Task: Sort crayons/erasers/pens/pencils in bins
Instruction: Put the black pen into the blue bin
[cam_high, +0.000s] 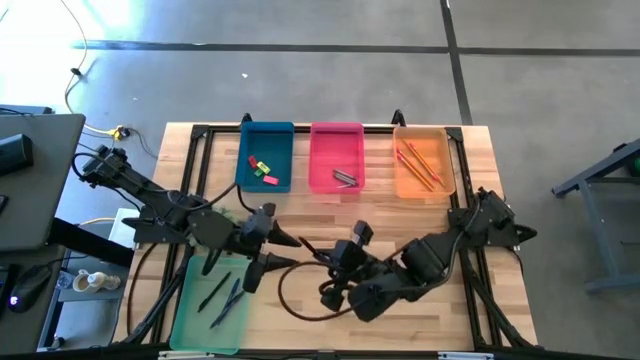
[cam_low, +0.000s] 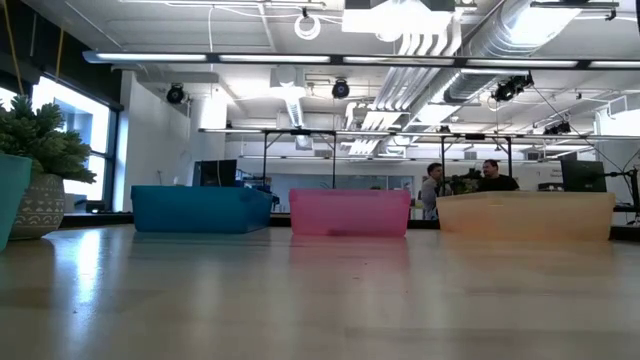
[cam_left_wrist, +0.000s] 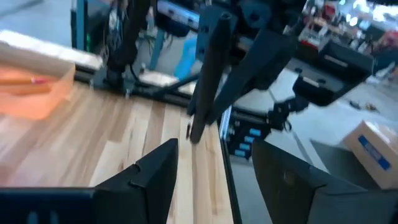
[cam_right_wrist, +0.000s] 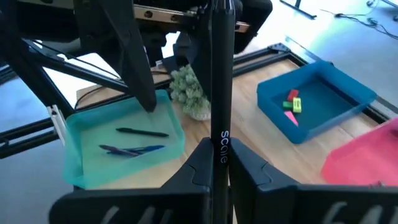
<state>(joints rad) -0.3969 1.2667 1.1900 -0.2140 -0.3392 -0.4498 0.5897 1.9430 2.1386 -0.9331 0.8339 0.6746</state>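
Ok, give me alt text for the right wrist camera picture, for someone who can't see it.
The right gripper holds a black pen upright between its fingers. Beyond it on the wooden table sit a mint green bin with pens, a blue bin with erasers, and a small plant.

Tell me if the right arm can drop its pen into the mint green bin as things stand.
Probably not directly: the right gripper holds a black pen, but the left gripper sits between it and the mint green bin.
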